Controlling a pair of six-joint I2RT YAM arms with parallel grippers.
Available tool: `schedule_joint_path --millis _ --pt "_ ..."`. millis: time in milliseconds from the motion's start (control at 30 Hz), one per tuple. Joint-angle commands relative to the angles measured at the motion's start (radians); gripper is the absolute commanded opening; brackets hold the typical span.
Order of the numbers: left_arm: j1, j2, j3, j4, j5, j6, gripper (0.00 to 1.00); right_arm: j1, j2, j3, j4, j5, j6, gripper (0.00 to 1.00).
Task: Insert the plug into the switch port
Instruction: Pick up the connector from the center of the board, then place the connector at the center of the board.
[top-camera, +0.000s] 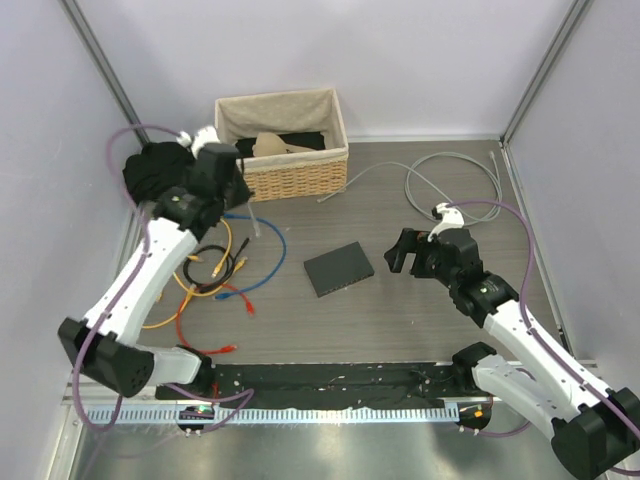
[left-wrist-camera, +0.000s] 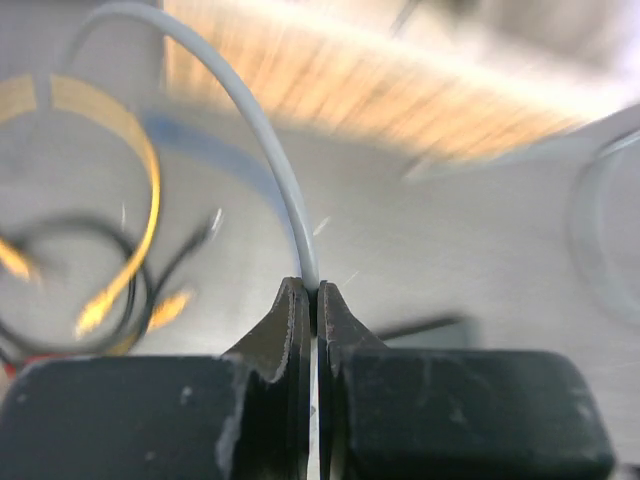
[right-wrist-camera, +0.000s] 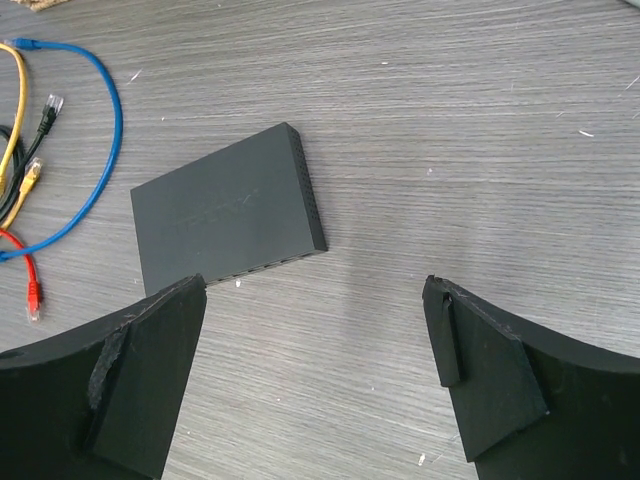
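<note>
Black fingers of the left gripper (left-wrist-camera: 312, 296) are pressed together on a pale grey cable (left-wrist-camera: 262, 130), which arches up and over to the left from between them. Its plug cannot be seen. This gripper hangs near the far left corner of the tabletop (top-camera: 400, 325), just in front of the wicker basket (top-camera: 300, 175). Below it, toward the left edge, lies a loose tangle of yellow, blue, black and red cables (top-camera: 225, 270). The switch (top-camera: 338, 268) lies flat near the middle of the tabletop, turned at an angle, nothing touching it; a row of sockets runs along its near edge. Just right of it hovers the right gripper (right-wrist-camera: 315, 300), jaws wide apart and empty. A looped grey cable (top-camera: 450, 185) lies toward the far right corner.
</note>
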Motion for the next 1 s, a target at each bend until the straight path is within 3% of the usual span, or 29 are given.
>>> schedule_joint_path --millis 0,67,100,267,467,600,700,767,967 --pt "-0.002 -0.038 0.246 -0.144 -0.029 0.131 0.0 0.0 -0.022 0.043 0.012 -0.023 -0.028 1.0" --pt "-0.006 -0.007 0.347 -0.168 0.078 0.2 0.0 0.0 -0.04 0.06 0.007 -0.064 -0.048 1.0" --pt "-0.012 0.002 0.382 -0.17 0.202 0.22 0.0 0.0 -0.046 0.068 0.007 -0.072 -0.057 1.0" --pt "-0.153 0.075 0.416 -0.161 0.435 0.312 0.0 0.001 -0.091 0.126 -0.019 -0.163 -0.183 1.0" --pt "-0.374 0.135 0.406 -0.208 0.443 0.523 0.0 0.001 -0.15 0.186 -0.066 -0.185 -0.234 1.0" --pt "-0.495 0.141 0.312 -0.208 0.481 0.632 0.0 0.001 -0.181 0.201 -0.082 -0.126 -0.206 1.0" --pt "-0.598 0.169 0.271 -0.193 0.516 0.714 0.0 0.001 -0.204 0.191 -0.103 0.011 -0.176 1.0" --pt "-0.638 0.183 0.236 -0.156 0.522 0.761 0.0 0.0 -0.218 0.174 -0.124 0.119 -0.142 1.0" --pt "-0.709 0.241 0.053 -0.061 0.533 0.783 0.0 0.001 -0.213 0.132 -0.177 0.202 -0.044 1.0"
